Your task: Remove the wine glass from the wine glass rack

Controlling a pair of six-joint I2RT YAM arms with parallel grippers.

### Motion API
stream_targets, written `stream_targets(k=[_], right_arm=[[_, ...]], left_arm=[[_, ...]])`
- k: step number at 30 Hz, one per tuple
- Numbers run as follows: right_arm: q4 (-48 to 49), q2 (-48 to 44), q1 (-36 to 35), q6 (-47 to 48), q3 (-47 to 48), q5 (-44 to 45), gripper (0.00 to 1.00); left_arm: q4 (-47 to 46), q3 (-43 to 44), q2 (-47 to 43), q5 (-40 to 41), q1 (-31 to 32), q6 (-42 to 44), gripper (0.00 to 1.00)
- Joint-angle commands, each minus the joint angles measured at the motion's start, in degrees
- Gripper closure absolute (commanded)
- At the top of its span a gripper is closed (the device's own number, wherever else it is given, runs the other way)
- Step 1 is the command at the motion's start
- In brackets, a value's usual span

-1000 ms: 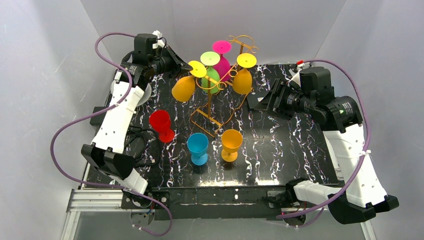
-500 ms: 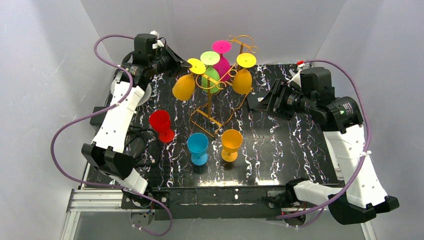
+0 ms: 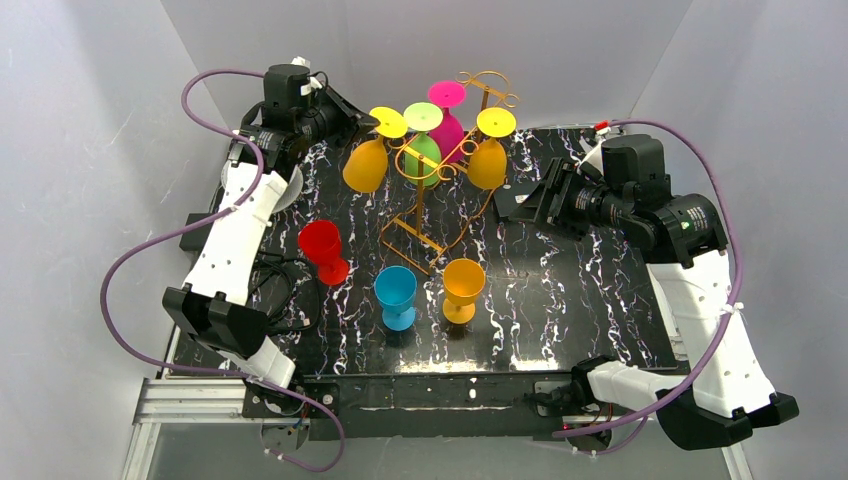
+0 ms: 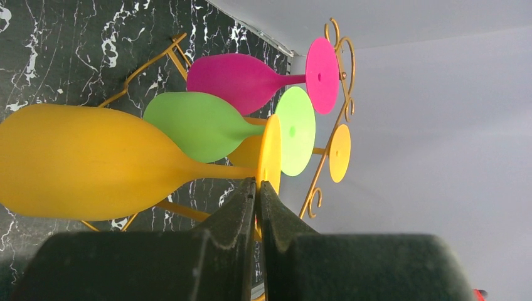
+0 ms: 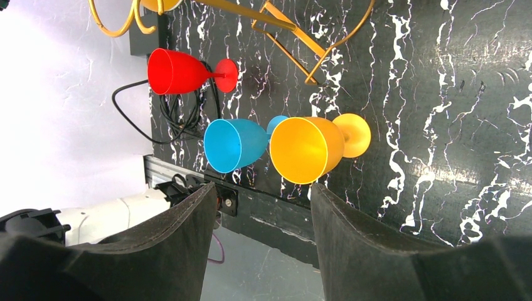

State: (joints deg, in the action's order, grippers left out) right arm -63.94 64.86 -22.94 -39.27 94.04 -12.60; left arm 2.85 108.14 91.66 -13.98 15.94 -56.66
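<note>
Pinching the wine glass (image 4: 94, 163) foot is the left end effector (image 4: 257, 187).

The right gripper (image 5: 263, 204) has its fingers wide apart, holding nothing. Beyond it, a blue glass (image 5: 233, 144) and an orange glass (image 5: 307, 149) stand side by side on the marbled table (image 5: 439, 125). A red glass (image 5: 179, 71) stands apart.

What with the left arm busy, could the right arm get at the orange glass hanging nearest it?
Probably yes: the glass hangs on the rack side nearest the right arm's open jaws, nothing standing between them.
</note>
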Motion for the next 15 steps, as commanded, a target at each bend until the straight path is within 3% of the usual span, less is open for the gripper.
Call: stream_targets(k=[1,15], right_arm=[[1.8,-1.2,0.2,-0.1,0.3,-0.8,0.36],[1.3,-1.8,0.3,-0.3,0.7,-1.7,0.36]], left_arm=[[-1.9,-0.5,-2.2,0.1,-0.4,-0.6,1.00],[-7.5,-1.8,-3.9,-1.2,-1.0,-1.0,1.00]])
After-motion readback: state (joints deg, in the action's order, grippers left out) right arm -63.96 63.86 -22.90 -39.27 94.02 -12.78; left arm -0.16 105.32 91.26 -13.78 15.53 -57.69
